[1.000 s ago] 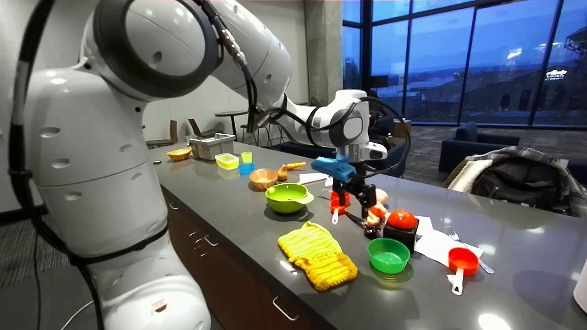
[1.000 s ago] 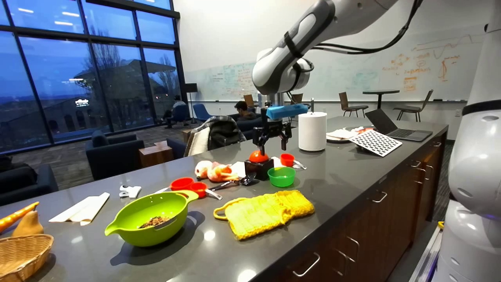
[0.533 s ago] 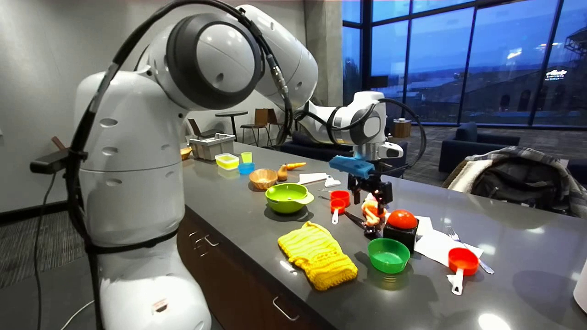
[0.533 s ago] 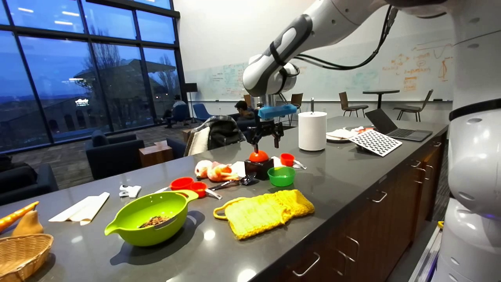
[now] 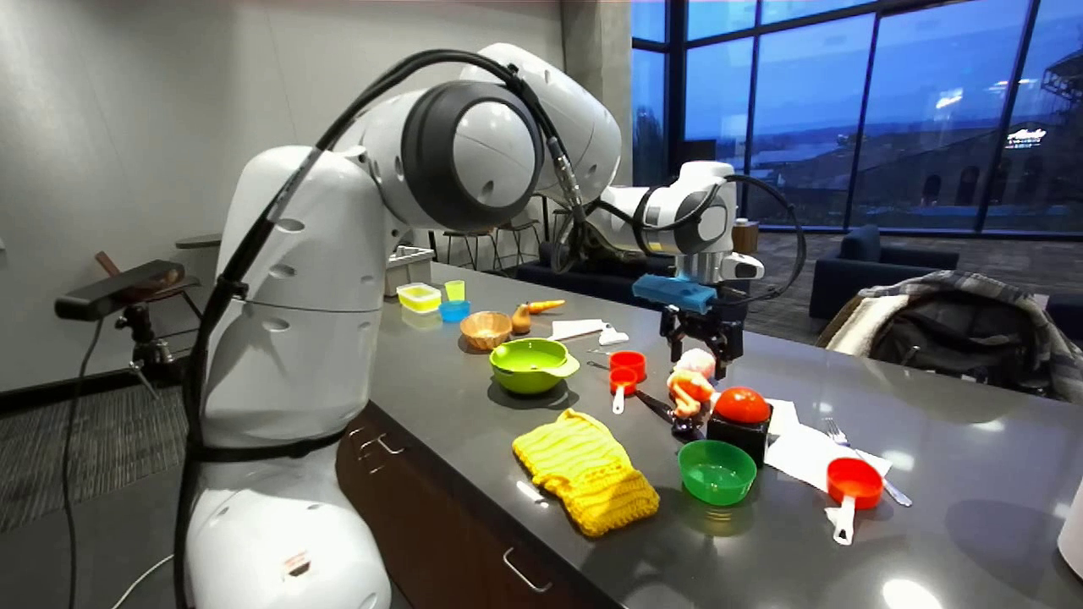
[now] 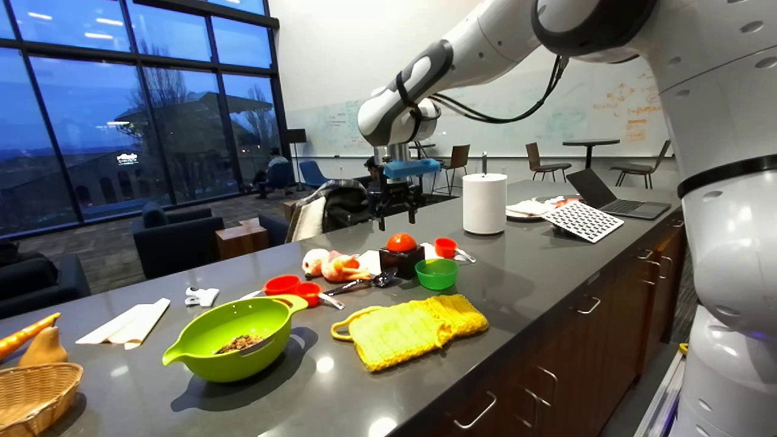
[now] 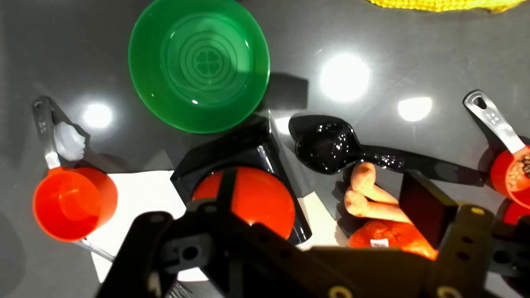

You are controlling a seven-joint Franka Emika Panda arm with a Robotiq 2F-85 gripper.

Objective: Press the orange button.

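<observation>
Claw (image 6: 397, 222) hangs spread wide, holding nothing, clear of your orange button (image 6: 401, 243)!
Writing (image 6: 635, 127) on the whiteboard (image 6: 576, 115), unreadable, beyond your glossy counter (image 6: 516, 273).

Dish (image 6: 436, 280) sitting just before the button (image 6: 401, 242)

In an exterior view, the button is resting on a box (image 6: 400, 264), the gripper (image 6: 397, 222) hanging higher, clear of it. The dish is sitting before the box, to its right. The mitt (image 6: 413, 331) is lying before both; left of it, the bowl (image 6: 243, 320) is standing, two cups (image 6: 282, 284) sitting behind it. The basket (image 6: 37, 388) is occupying the near left, squash (image 6: 44, 351) and carrot (image 6: 29, 334) resting behind it. The roll (image 6: 484, 205) is standing behind the dish, to its right; the laptop (image 6: 634, 208) is lying farther right.
</observation>
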